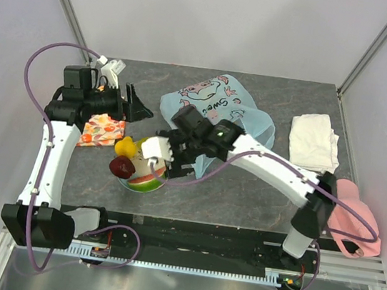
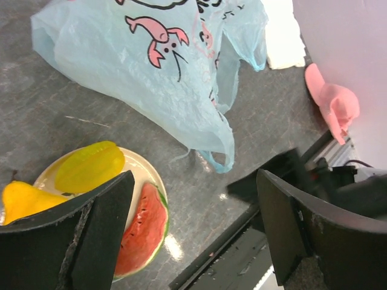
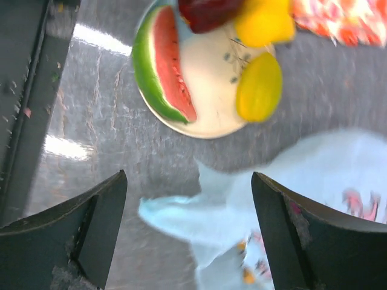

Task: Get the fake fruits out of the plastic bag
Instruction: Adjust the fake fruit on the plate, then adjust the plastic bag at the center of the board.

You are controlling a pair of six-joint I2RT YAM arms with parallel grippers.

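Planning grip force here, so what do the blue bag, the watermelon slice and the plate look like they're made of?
Blue bag: thin translucent plastic film, crinkled. Watermelon slice: probably moulded plastic, smooth painted sheen. Plate: smooth white, ceramic or melamine; can't tell.

Fake fruits in view: four, one of each kind, namely one watermelon slice (image 3: pixel 172 60), one dark red apple (image 3: pixel 205 12), one yellow piece (image 3: pixel 263 21) and one yellow-green piece (image 3: pixel 259 90). Plate (image 3: pixel 211 96): one. Plastic bag (image 1: pixel 221 98): one; whether it contains further fruits cannot be told. Fabric items: three, namely one patterned cloth (image 1: pixel 102 131), one white towel (image 1: pixel 313 140) and one pink cap. Pink cap (image 1: pixel 357 211) at the table's edge: one. Arms: two, each with one gripper, the left gripper (image 2: pixel 193 226) and the right gripper (image 3: pixel 187 235); two fingers per gripper, four in total.
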